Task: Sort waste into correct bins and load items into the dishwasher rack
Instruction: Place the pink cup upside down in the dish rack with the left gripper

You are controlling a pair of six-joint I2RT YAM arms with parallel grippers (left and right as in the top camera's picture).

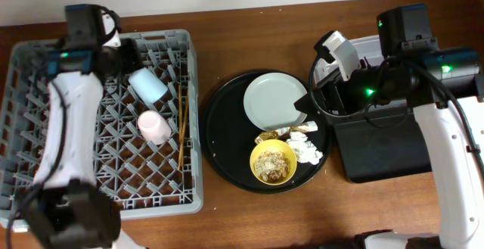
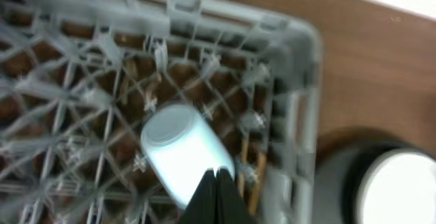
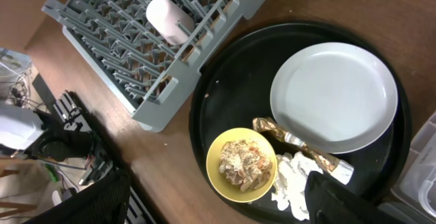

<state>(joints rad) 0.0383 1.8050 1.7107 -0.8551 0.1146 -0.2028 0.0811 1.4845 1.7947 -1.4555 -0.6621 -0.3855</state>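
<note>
Noted left end effector [image 2: 216, 197] nearest lens, tips pressed together, pinching nothing, just above light blue cup [image 2: 182, 157]. Found cup lying tilted on pegs of dishwasher rack [image 2: 300, 67], near pink cup [image 1: 154, 126] and chopsticks [image 1: 181, 120].

Saw both dark fingers of right end effector [image 3: 344, 197] in right wrist view. Found them spread. Placed it well above round black tray holding tissue wads [image 3: 289, 183] and foil wrapper [image 3: 293, 142]. Logged yellow bowl [image 3: 213, 159] with food scraps [image 3: 240, 161], and plate [image 3: 334, 96], as not yet loaded.

Judged risks: tissue and wrapper touching, so likely lifted together into one bin. Scraps spilling onto desk [image 1: 249, 211] if bowl tipped short of bin. Blue cup rolling if nudged.

Got clear tub [image 1: 363, 52] and shallow black tray [image 1: 382, 150] from overhead, partly hidden under right arm. Got wrapper detail from right wrist and overhead. Left wrist view blurred.
</note>
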